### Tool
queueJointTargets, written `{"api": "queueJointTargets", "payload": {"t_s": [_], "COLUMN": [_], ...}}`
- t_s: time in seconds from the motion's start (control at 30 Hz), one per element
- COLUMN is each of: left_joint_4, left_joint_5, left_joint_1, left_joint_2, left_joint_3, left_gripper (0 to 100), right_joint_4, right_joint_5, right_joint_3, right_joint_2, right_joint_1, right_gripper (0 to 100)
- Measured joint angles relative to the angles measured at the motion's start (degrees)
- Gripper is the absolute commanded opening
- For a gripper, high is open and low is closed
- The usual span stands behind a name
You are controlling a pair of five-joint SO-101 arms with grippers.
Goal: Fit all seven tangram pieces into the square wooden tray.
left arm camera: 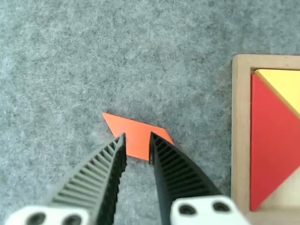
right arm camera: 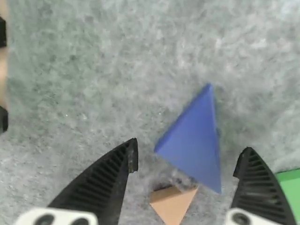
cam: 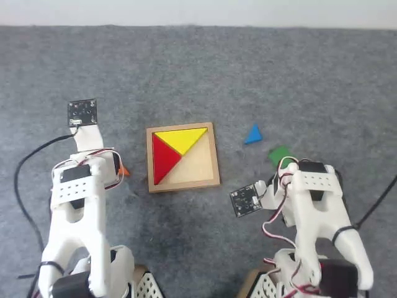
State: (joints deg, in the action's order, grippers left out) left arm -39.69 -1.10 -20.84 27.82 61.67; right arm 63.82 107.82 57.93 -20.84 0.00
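- My left gripper (left arm camera: 137, 140) hangs right over the orange parallelogram (left arm camera: 134, 127). Its jaws are parted by a narrow slot only, and nothing is held.
- That piece lies flat on the grey felt just beside the square wooden tray (left arm camera: 239, 131), on the side where the red triangle (left arm camera: 274, 140) is seated next to the yellow triangle (left arm camera: 281, 84).
- What matters for the pick is that the parallelogram's long axis points toward the tray. That is the same line my jaws close along, and the piece sticks out past both fingertips.
- So I judge this slot too narrow to take it lengthwise. I would need to spread wider or turn the wrist to pinch across its short width.
- I cannot tell whether the tips already touch the piece or hover just above it.
- My right gripper (right arm camera: 190, 149) is spread wide and empty, with the blue triangle (right arm camera: 199, 126) between its tips. A small tan triangle (right arm camera: 171, 204) is just beside that and a green piece (right arm camera: 290, 187) is near.
- The left arm is plainly the nearer one for the orange piece, and the right for the blue.
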Motion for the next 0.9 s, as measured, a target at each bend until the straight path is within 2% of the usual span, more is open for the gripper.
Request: {"api": "queueJointTargets", "payload": {"t_s": [0.17,0.5,0.67,0.7,0.9], "left_joint_4": [0.0,0.0,0.0,0.0,0.0], "left_joint_5": [0.0,-1.1,-1.1,-1.1,-1.1], "left_joint_1": [0.0,1.3,1.3,1.3,1.3], "left_joint_2": [0.0,0.0,0.0,0.0,0.0], "left_joint_3": [0.0,0.0,0.0,0.0,0.0], "left_gripper": [8,8,8,8,8], "right_joint_4": [-1.5,-5.1,-8.3,-8.5,-10.5], "right_joint_5": [4.0,4.8,2.4,2.3,2.0], "right_joint_3": [0.0,0.0,0.1,0.1,-0.2], "right_joint_2": [2.9,4.6,4.7,4.7,4.6], "right_joint_1": [2.4,3.0,2.9,2.9,2.4], "right_gripper": [32.9,32.2,16.3,16.0,25.1]}}
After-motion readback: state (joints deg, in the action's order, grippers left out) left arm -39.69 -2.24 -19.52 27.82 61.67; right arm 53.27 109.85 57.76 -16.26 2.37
